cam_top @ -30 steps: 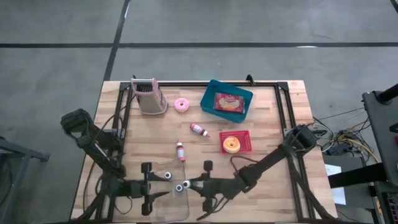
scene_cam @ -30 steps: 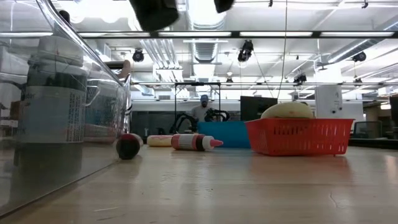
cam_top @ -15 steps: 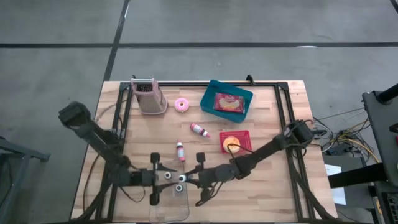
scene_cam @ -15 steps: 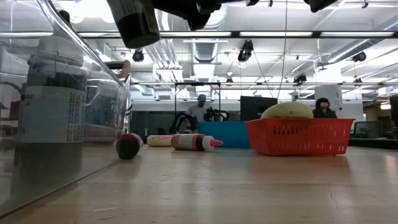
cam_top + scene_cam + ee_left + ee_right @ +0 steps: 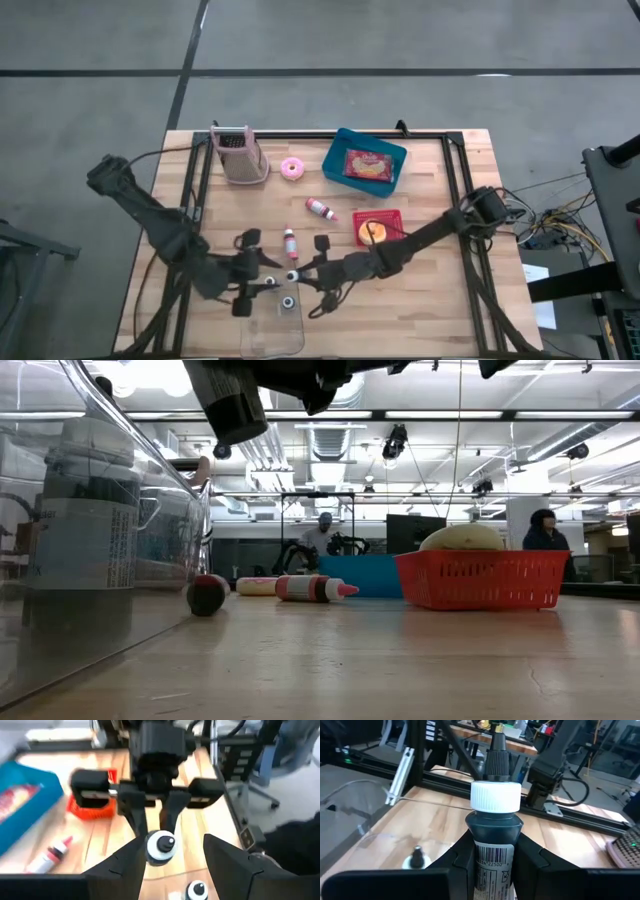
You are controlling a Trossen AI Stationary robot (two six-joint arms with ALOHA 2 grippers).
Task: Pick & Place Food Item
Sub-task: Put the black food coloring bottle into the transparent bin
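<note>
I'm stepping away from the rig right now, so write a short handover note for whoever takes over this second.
Right gripper: shut on a dark bottle with a white cap, lifted above the clear container at the table's near edge.
Left gripper: open, empty, facing the right one closely.
A second bottle stands in the container.
Two small red bottles lie mid-table; a donut sits in the red basket.
Left: set the held bottle down; the destination is unclear.

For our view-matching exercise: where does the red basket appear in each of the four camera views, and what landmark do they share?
High view: red basket, right of table centre.
Low view: right of middle.
Left wrist view: partly behind the right tool, at.
Right wrist view: not in it.
Shared landmark: blue tray beside it, in those three views.
</note>
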